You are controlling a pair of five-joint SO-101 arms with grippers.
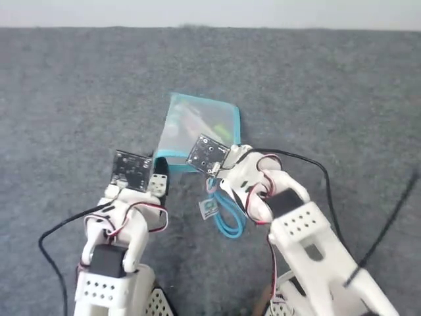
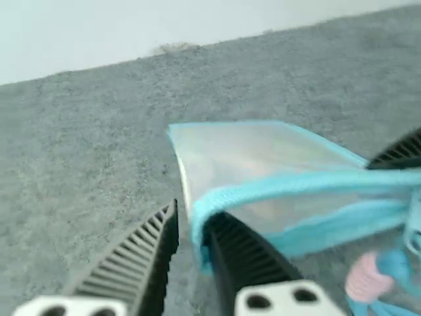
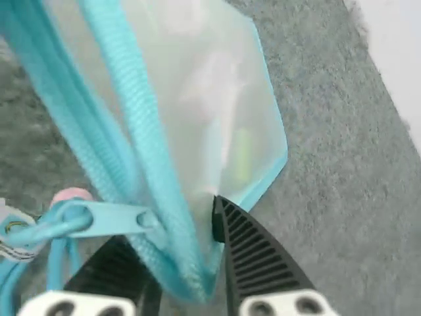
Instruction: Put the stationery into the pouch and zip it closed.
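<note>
Teal pouch (image 1: 197, 128) lies on the grey mat (image 1: 66, 99) with its zip edge going from the left gripper (image 2: 191, 220), fingers a bit apart at one corner, to the right gripper (image 3: 174, 250), pinching the other end beside the zip pull (image 3: 115, 219).

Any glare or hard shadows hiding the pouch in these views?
High view: even light, soft shadows on the grey carpet, pouch unglared. Left wrist view: pale sheen across its film. Right wrist view: stationery visible through the film, no hotspot.
</note>
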